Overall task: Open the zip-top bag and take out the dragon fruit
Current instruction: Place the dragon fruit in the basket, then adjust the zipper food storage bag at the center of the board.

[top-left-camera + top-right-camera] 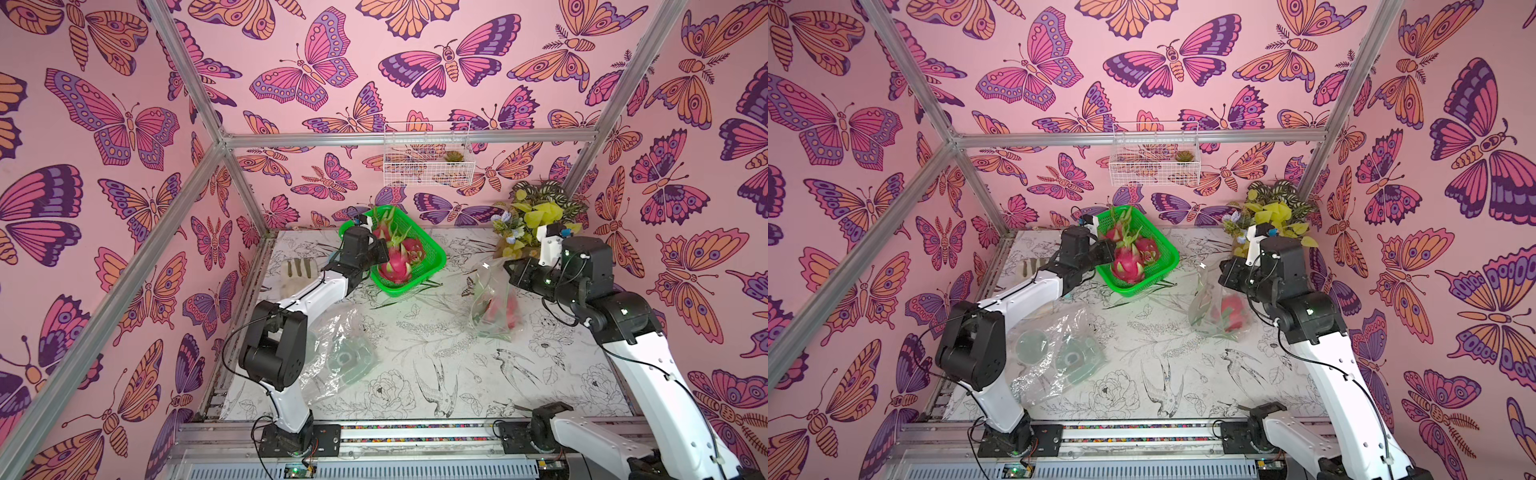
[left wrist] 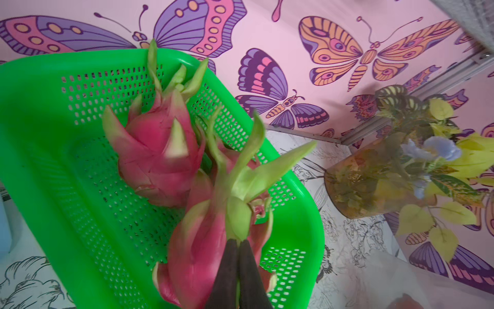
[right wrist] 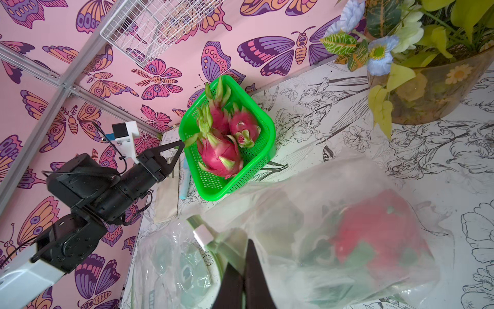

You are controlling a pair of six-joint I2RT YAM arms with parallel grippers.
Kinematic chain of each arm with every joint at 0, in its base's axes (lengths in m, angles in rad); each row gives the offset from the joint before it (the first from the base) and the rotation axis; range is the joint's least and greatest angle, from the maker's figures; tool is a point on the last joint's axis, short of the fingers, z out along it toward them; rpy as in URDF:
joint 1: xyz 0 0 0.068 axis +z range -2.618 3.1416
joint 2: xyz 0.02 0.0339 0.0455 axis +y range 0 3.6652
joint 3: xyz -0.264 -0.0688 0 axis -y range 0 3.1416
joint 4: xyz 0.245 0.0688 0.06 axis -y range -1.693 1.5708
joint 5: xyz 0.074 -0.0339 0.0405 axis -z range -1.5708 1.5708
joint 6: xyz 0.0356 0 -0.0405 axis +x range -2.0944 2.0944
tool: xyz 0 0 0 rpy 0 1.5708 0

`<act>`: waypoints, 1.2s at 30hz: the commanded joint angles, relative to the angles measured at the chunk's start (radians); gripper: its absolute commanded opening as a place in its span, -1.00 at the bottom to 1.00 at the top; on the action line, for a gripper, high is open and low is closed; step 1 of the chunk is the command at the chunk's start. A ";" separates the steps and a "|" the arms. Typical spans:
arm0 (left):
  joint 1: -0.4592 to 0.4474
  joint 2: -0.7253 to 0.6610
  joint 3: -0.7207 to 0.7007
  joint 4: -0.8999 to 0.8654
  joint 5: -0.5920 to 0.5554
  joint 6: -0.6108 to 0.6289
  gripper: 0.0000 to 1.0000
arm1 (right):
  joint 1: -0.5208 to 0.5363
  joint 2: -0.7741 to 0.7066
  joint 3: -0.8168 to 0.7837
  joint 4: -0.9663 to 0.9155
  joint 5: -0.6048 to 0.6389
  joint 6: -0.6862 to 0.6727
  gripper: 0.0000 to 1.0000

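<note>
inspecting outward from the bright green perforated plastic basket (image 1: 436,257) at the back of the printed tabletop. found inside it two loose magenta-pink oval dragon fruits (image 3: 242,124) with green-tipped scales, touching each other. noted the left gripper (image 2: 239,240) reaching in over the basket's side nearest the left arm, jaws pinched together on a long green scale of a third dragon fruit (image 2: 197,240) of the same sort, at the basket's near end. could not tell whether lifted or resting on the mesh.

located the clear zip-top plastic bag (image 1: 494,307) well to the right of the basket and nearer the front, held up by its top edge. seen through its film: a red-pink bagged dragon fruit (image 3: 374,230) with green scales, enclosed, not taken out. noted the right gripper (image 3: 242,256) at the bag's top edge, jaws closed tight on it just beside the white zip slider (image 3: 203,235). could not tell whether the mouth is parted.

also recorded: a crumpled clear plastic wrapper (image 1: 345,353) over round green items, in front of the basket and to its left; an amber glass vase (image 2: 369,182) of yellow leaves and blue flowers, right of the basket by the wall.
</note>
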 commanded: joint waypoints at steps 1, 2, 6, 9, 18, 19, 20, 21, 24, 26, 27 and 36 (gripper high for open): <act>0.008 0.042 0.046 -0.032 0.013 -0.010 -0.90 | -0.005 0.011 -0.020 0.045 -0.031 0.004 -1.00; 0.010 0.045 0.056 -0.047 0.010 -0.009 -0.75 | -0.006 0.018 -0.033 0.051 -0.031 0.005 -1.00; 0.010 0.006 0.063 -0.074 0.013 -0.005 -0.30 | -0.006 0.041 -0.070 0.087 -0.042 0.014 -1.00; 0.006 -0.068 0.065 -0.138 0.006 0.004 -0.14 | 0.000 0.061 -0.085 0.113 -0.048 0.024 -1.00; -0.095 -0.330 0.075 -0.334 0.075 0.123 -0.12 | 0.039 0.120 -0.100 0.193 -0.064 0.060 -1.00; -0.118 -0.340 0.086 -0.354 0.101 0.143 -0.15 | 0.046 0.123 -0.098 0.197 -0.062 0.061 -1.00; -0.143 -0.347 0.102 -0.378 0.140 0.163 -0.20 | 0.052 0.128 -0.096 0.198 -0.059 0.062 -1.00; -0.166 -0.349 0.117 -0.396 0.179 0.171 -0.25 | 0.057 0.132 -0.096 0.201 -0.058 0.062 -1.00; -0.226 -0.344 0.151 -0.417 0.291 0.176 -0.46 | 0.068 0.144 -0.097 0.210 -0.054 0.068 -1.00; -0.274 -0.329 0.174 -0.432 0.328 0.184 -0.49 | 0.076 0.151 -0.099 0.214 -0.050 0.071 -1.00; -0.296 -0.320 0.187 -0.440 0.341 0.189 -0.49 | 0.081 0.153 -0.099 0.215 -0.047 0.071 -1.00; -0.413 -0.195 0.272 -0.525 0.358 0.216 -0.68 | 0.103 0.162 -0.100 0.222 -0.034 0.073 -1.00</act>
